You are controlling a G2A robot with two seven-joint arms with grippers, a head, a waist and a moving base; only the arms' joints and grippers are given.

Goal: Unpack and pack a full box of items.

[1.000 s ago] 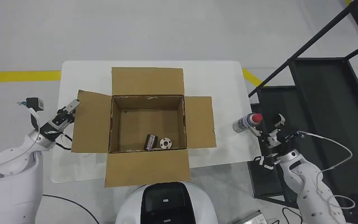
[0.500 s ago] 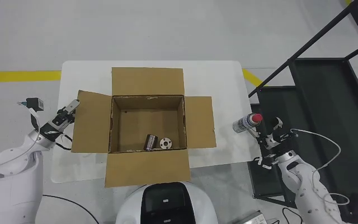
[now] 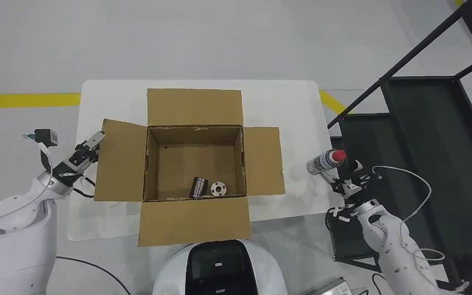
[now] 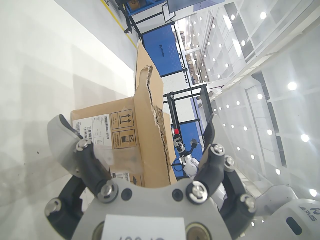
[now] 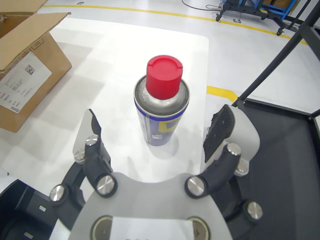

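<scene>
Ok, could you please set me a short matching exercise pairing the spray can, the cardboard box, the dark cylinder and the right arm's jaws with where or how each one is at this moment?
Things
1. spray can
2. cardboard box
3. dark cylinder
4. right arm's jaws

Places or states
A. flaps spread out flat
B. open, holding nothing
C. standing upright on the table, near its edge
D. lying on the box floor

Pairs: 1-C, 2-A, 3-D, 4-B
</scene>
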